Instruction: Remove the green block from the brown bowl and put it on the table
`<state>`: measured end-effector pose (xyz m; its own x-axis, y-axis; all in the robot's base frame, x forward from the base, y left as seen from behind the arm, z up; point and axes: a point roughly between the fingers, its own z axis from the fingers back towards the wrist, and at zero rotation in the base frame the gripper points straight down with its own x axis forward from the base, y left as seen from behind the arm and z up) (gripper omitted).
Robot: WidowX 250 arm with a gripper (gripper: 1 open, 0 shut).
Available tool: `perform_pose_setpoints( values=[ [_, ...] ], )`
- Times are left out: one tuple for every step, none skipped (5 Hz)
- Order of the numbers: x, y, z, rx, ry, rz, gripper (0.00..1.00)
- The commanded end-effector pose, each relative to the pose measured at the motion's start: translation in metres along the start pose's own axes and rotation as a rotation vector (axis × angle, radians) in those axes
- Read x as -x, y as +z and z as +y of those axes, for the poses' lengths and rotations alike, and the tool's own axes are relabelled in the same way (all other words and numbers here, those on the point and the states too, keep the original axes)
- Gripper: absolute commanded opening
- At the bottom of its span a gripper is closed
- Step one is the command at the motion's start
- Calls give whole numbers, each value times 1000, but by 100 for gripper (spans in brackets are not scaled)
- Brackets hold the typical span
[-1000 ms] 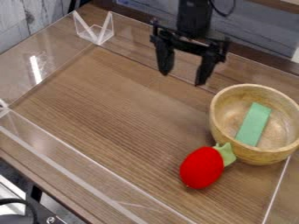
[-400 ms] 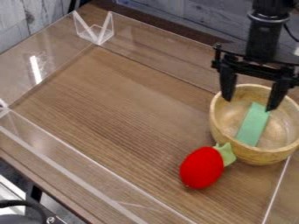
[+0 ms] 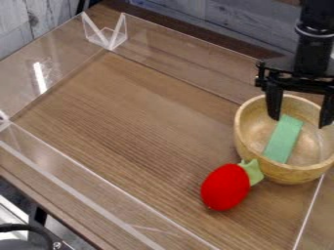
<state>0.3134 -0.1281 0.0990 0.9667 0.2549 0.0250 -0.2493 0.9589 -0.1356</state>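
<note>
Camera view showed the end effector (image 3: 290, 102), spread wide, had swung rightward above the brown bowl (image 3: 248, 154), readying a pick of the green block (image 3: 282, 140).

Mint-green block (image 3: 283, 140), flat, elongated, plain, in rnd lt-tan bowl (image 3: 245, 146) w/ pale inside.

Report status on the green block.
Gripper open, over bowl's far side. Green block in brown bowl, not gripped. Red plush strawberry beside bowl, off the block.
</note>
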Motion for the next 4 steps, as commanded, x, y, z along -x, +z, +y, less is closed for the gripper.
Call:
perform_pose_setpoints(
  values=[
    [-8, 4, 2, 16, 57, -68, 100],
    [-17, -1, 0, 30, 64, -114, 100],
    [-27, -6, 0, 35, 69, -154, 100],
    [-28, -11, -3, 35, 93, -188, 100]
  ],
)
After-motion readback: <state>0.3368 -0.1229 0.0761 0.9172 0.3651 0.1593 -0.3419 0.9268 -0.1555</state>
